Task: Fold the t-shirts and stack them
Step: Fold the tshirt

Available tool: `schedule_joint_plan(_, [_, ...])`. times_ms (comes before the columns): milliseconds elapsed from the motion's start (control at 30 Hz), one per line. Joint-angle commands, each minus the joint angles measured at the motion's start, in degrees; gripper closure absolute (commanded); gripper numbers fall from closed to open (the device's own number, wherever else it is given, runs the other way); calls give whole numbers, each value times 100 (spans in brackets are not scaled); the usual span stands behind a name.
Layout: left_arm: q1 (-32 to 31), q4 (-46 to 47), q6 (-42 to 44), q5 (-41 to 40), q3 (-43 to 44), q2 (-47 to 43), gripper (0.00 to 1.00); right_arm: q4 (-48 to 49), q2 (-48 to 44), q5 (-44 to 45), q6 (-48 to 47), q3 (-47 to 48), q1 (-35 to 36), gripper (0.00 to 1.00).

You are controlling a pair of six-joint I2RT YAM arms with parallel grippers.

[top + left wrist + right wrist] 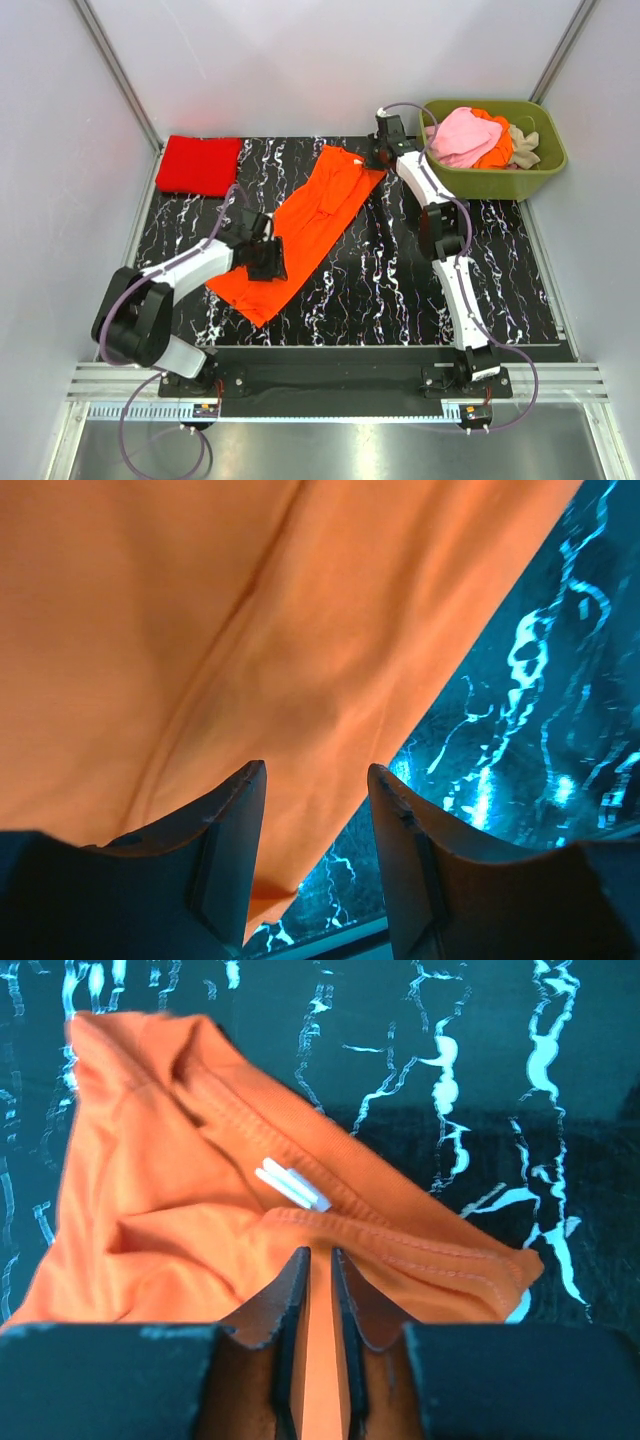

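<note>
Far-left corner of the mat: red shirt lies as a flat folded rectangle. I count it done and the base of the stack. Centre: orange shirt lies on a diagonal from near-left toward the far edge, narrowed lengthwise, so I judge it partly folded, not yet stacked. My left pincer sits at its near end, jaws wide over the cloth, gripping nothing. My right pincer is at the far end, jaws narrow, opening over the cloth just beside the white label, holding nothing. Far-right corner: tub holds pink shirt, second orange shirt and beige shirt, all crumpled. Estimate: one finished, one in progress, three visible left.
</note>
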Motion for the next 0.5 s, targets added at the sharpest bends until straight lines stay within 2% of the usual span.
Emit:
schedule_joint_plan(0, [-263,235,-114,-426,121,210,50,-225,-513,-418,-175,293,-28,78])
schedule_joint_plan(200, [-693,393,-325,-646,-2,456,51,-233,-2104,-831,281,-936,-19,69])
schedule_joint_plan(433, [-1265,884,-949,-488,-125,526,51,-198,-4213,-859,721,-3159,42,65])
schedule_joint_plan(467, [-1344,1007,-1106,-488,-108,570,51,-111,-4686,-771,800,-3754,42,65])
